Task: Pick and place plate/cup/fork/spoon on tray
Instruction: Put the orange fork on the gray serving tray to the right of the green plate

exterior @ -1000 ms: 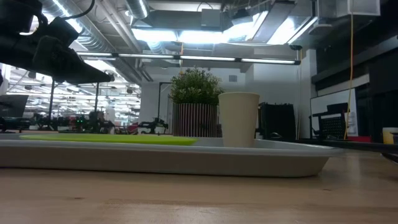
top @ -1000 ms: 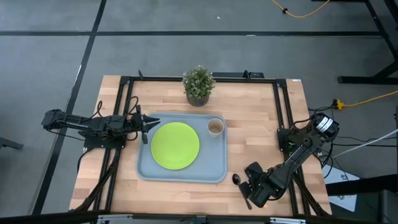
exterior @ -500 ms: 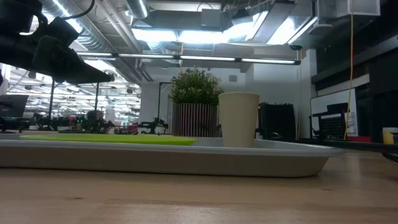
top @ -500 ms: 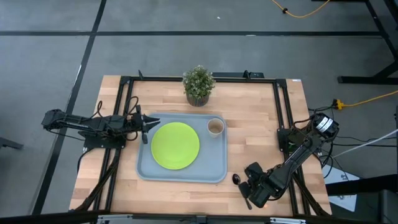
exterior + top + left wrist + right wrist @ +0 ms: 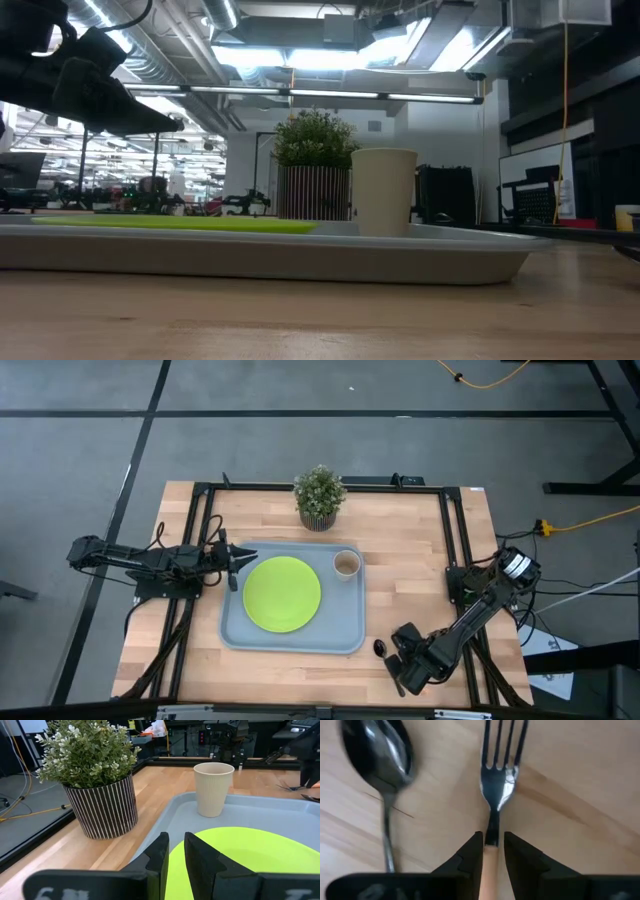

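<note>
The lime-green plate (image 5: 282,593) and the beige cup (image 5: 346,564) stand on the grey-blue tray (image 5: 240,632); the cup is at the tray's far right corner. The dark spoon (image 5: 380,648) lies on the table just off the tray's near right corner. In the right wrist view the spoon (image 5: 385,755) lies beside the tan-handled fork (image 5: 498,775). My right gripper (image 5: 492,851) is down over the fork and shut on it; in the high view it (image 5: 405,658) hides the fork. My left gripper (image 5: 236,565) is shut and empty, hovering at the tray's left rim. My right gripper pinches the fork between its two fingers where the metal neck meets the tan handle (image 5: 491,845). The fingers come from above and point down, standing across the handle. The fork lies flat along the tabletop, tines pointing away from the fingers; whether it is lifted I cannot tell.
A potted plant (image 5: 319,495) in a striped pot stands behind the tray at the table's far edge. Black frame rails run along the table's left, right and far sides. Bare wood lies right of the tray, around the spoon.
</note>
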Robot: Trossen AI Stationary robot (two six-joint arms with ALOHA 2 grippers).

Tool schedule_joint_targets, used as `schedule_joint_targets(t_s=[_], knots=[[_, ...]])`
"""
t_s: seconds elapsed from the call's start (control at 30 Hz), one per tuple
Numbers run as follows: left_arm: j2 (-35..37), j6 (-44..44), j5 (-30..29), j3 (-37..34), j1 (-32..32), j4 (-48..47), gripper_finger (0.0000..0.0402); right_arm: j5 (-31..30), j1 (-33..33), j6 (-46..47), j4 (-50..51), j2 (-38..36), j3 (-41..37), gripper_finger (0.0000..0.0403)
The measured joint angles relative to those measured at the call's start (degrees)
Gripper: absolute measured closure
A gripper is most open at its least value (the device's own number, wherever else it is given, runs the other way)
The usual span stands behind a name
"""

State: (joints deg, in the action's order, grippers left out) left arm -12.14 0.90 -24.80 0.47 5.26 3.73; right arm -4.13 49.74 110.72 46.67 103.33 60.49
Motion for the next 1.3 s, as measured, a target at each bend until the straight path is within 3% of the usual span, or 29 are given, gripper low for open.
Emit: schedule_joint_targets(t_s=[0.4,0.67,0.8,1.1,1.3], knots=[[0.0,0.0,0.0,0.0,0.0,0.0,0.0348,1.3,0.0,0.2,-0.8,0.5,0.0,0.0322],[0.0,0.0,0.0,0.0,0.0,0.0,0.0348,1.9,0.0,5.7,-1.9,1.3,0.2,0.0383],[0.0,0.0,0.0,0.0,0.0,0.0,0.0348,2.4,0.0,6.1,-1.2,1.0,0.4,0.0383],[0.0,0.0,0.0,0.0,0.0,0.0,0.0348,1.2,-1.9,6.3,19.9,-0.2,13.6,0.0383],[0.0,0.0,0.0,0.0,0.0,0.0,0.0348,-4.4,-5.3,7.5,17.8,-0.3,18.0,0.0383]])
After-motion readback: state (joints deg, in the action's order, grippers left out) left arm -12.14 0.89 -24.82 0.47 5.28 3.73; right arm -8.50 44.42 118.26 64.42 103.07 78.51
